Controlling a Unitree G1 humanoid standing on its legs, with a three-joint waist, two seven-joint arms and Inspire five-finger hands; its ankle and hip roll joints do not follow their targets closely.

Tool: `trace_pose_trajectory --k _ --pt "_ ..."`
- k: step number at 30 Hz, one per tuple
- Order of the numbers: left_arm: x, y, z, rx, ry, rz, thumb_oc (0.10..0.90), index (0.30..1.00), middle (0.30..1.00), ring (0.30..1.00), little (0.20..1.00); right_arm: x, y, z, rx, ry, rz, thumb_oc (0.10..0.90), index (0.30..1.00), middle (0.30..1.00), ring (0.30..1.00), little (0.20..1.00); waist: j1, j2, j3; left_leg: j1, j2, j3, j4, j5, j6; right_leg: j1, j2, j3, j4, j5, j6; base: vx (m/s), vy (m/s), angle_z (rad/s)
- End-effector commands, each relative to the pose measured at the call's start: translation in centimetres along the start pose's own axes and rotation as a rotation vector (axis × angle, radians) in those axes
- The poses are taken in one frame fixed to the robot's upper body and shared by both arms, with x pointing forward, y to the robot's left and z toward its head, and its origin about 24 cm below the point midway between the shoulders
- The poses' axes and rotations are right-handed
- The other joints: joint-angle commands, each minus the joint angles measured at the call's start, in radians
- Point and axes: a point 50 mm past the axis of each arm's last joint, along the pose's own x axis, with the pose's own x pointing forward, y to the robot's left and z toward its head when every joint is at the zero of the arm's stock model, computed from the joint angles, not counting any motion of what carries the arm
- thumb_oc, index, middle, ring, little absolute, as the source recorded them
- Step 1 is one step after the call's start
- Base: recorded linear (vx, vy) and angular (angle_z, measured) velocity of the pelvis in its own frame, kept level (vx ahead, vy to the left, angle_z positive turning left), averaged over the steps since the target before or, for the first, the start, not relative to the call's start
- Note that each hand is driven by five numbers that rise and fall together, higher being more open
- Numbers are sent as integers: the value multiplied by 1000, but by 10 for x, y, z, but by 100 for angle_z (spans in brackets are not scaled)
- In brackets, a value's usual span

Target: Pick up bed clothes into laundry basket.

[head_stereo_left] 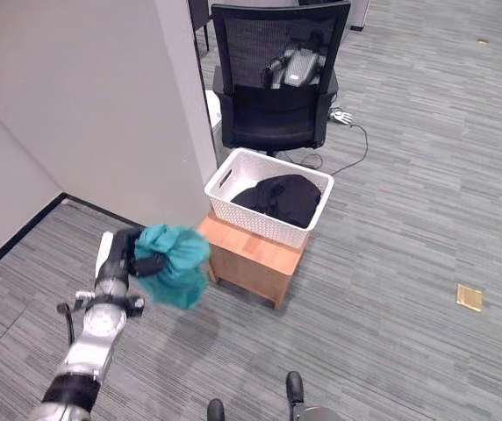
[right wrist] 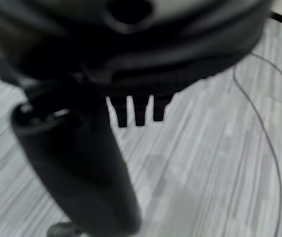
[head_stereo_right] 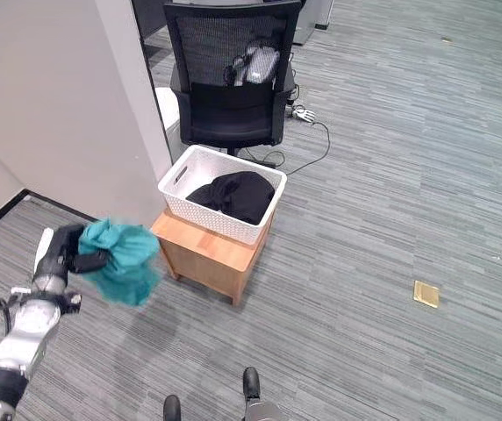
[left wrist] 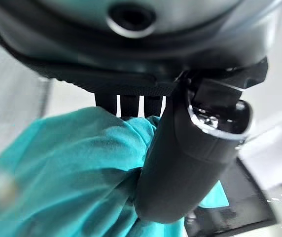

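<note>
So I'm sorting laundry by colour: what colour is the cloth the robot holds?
Teal cloth, clearest in the left eye view.

Soft teal cloth (head_stereo_left: 176, 263), perforated white plastic basket (head_stereo_left: 260, 224), smooth wooden stool (head_stereo_left: 255, 259), ribbed grey carpet (head_stereo_left: 409, 219).

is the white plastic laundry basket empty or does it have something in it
Not empty: a black garment lies inside the white perforated plastic laundry basket, which sits on a wooden stool.

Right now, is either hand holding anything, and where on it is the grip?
The left hand holds the teal garment, gripping the bunched cloth at its side. The right hand holds nothing.
</note>
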Motion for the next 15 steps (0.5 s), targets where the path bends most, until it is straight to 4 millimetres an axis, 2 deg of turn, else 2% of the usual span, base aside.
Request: trace_pose_trajectory --k 1,2,3,4,9,12,15 --pt "34 42 105 28 -426 192 400 300 300 300 300 2 -8 15 -14 -46 -31 800 900 900 900 900 -24 24 -24 18 44 22 6 -27 -46 74 -92 12 15 -121 112 3 -1 -10" --pt "37 44 118 44 -465 201 400 300 300 300 300 2 -6 19 -22 -61 -26 800 900 900 900 900 -28 26 -24 20 45 25 6 -27 -46 74 -91 14 15 -121 111 6 -21 -7" --pt "41 49 138 80 -531 226 400 300 300 300 300 1 -2 22 -32 -78 -14 800 900 900 900 900 -35 28 -24 22 47 29 6 -27 -48 73 -89 16 15 -123 112 4 -26 -6" --pt "41 49 139 82 -533 226 400 300 300 300 300 1 -2 23 -31 -79 -13 800 900 900 900 900 -34 27 -22 23 47 29 6 -27 -48 74 -89 16 15 -123 112 4 -38 -2" --pt "57 58 186 155 -625 278 400 300 300 300 300 1 1 27 -61 -109 1 800 900 900 900 900 -63 29 -21 21 54 36 6 -15 -55 76 -79 23 15 -126 109 -2 -51 -2" --pt "68 62 197 160 -612 317 400 300 300 300 300 0 3 32 -65 -137 -1 800 900 900 900 900 -90 39 -14 10 55 43 6 -8 -58 62 -76 27 15 -120 110 2 -11 0" --pt "75 64 200 177 -587 344 400 300 300 300 300 0 5 34 -79 -142 -1 800 900 900 900 900 -109 47 -8 -1 55 51 6 -7 -59 40 -74 35 15 -112 113 -13 -4 -6"
